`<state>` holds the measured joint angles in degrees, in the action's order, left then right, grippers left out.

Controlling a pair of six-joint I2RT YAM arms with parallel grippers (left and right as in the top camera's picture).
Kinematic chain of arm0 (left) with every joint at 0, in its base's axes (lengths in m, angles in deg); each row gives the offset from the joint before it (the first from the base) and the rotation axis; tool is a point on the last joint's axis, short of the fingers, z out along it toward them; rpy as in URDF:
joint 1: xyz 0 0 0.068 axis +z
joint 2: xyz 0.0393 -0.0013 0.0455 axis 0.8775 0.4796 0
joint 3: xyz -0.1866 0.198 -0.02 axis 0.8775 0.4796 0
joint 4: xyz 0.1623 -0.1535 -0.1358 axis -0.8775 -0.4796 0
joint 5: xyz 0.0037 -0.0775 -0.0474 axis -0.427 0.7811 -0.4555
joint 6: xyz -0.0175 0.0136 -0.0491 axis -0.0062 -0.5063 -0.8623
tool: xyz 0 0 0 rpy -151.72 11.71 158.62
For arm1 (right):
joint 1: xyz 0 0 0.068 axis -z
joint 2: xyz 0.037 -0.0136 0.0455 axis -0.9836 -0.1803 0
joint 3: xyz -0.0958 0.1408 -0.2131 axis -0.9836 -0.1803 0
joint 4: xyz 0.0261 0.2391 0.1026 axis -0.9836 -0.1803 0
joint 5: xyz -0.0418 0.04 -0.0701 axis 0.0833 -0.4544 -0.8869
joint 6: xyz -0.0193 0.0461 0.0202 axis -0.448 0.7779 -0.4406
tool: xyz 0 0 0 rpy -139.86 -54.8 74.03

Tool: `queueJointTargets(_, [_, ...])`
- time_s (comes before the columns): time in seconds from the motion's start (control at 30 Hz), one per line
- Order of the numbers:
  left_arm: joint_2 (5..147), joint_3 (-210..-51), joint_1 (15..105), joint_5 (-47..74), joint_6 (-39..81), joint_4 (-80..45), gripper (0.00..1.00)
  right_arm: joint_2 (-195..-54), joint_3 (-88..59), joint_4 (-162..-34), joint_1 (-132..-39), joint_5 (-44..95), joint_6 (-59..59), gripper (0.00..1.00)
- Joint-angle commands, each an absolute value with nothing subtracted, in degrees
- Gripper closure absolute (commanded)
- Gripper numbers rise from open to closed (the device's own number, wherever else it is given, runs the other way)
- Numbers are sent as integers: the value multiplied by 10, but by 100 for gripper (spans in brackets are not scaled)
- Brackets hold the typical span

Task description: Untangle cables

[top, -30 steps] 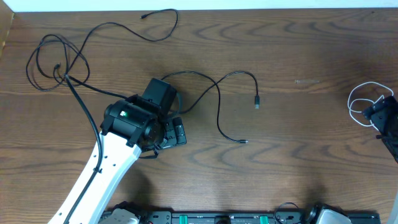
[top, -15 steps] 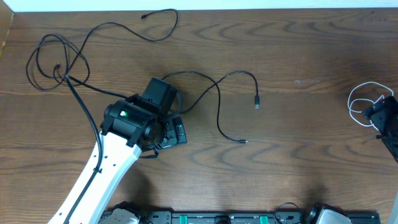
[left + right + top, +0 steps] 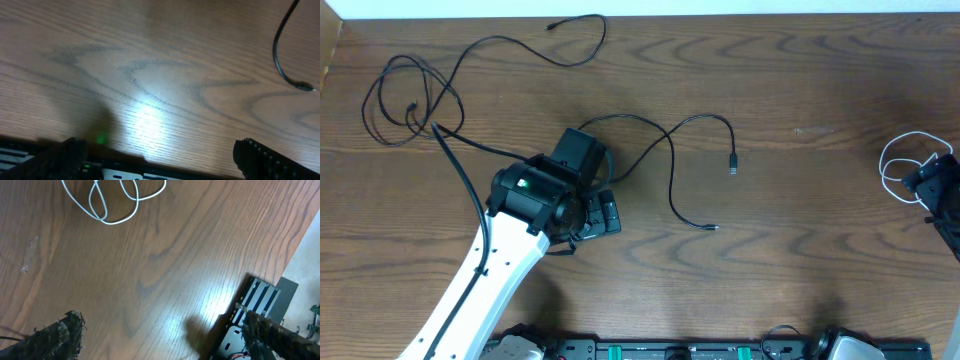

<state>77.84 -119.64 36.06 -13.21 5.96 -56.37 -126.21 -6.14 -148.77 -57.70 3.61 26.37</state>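
hovering low over the table (image 3: 800, 260), the left gripper (image 3: 603, 214) is being held with its jaws spread wide, and nothing is being pinched between them. the right gripper (image 3: 928, 185), far to the right of the left gripper, is likewise being held fully spread and empty.

the cables are lying in three groups. crossed black strands (image 3: 670, 180) are lying just right of the left gripper, with two plug ends parting beyond the crossing. whether they are one cable or two cannot be told, since they are running in under the left gripper's wrist and are being hidden there. a looped black tangle (image 3: 415, 110) is lying beyond the left gripper and to its left. the white cable (image 3: 106, 223) is lying coiled far to the right of the left gripper, just ahead of the right gripper's fingers.

several risks are being judged from this. if the jaws are being closed near the crossing, both strands may be getting pinched together, so one pull would be dragging the pair and tightening the crossing. the hidden stretch under the wrist may be getting trapped and scraped along as the arm is being moved. the arm's own thicker lead (image 3: 458, 170) is running from behind the left gripper up to the looped tangle. contact cannot be told, but a swing may be sweeping those loops tighter. thin cord lying flat on wood may also be getting missed, the jaws closing on nothing.
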Motion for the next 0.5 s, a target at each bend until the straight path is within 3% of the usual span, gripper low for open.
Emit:
queueJointTargets(0.0, [781,-1185,363,-134,57,-562,1,-1261,-61,-1488,-574,31,272,1])
queueJointTargets(0.47, [781,-1185,363,-134,57,-557,1,-1261,-61,-1488,-574,31,272,1])
